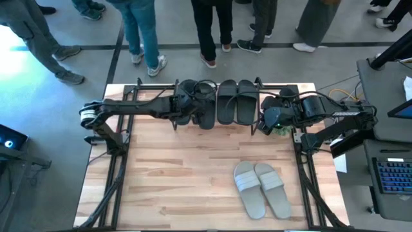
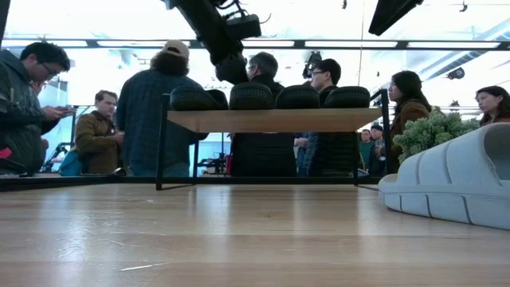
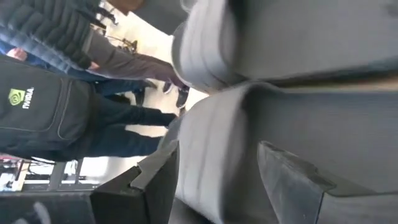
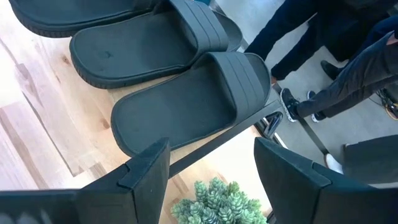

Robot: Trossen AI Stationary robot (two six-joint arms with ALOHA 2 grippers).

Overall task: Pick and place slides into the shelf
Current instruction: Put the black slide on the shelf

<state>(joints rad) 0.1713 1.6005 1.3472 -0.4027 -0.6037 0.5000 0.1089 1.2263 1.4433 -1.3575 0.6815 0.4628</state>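
Note:
Several dark slides (image 1: 226, 102) lie side by side on the top board of the shelf (image 2: 271, 119) at the table's far edge, seen as a row of heels (image 2: 297, 96) in the low view. My left gripper (image 1: 193, 111) reaches in from the left over the leftmost ones and stands open, its fingers on either side of a dark slide (image 3: 224, 155). My right gripper (image 1: 265, 119) hovers open and bare by the shelf's right end, beside two dark slides (image 4: 186, 106). Two light grey slides (image 1: 261, 188) rest soles down on the table, near right. My left gripper has a dark slide's ribbed surface (image 3: 205, 180) filling the gap between its open fingers. Whether either finger touches it, I cannot tell. The slide lies on the shelf's top board with the others.
A small green plant (image 4: 217, 199) stands on the table just under my right gripper, by the shelf's right end. Several people stand beyond the table's far edge. Bare wood (image 1: 180, 174) spreads across the table's middle and near left.

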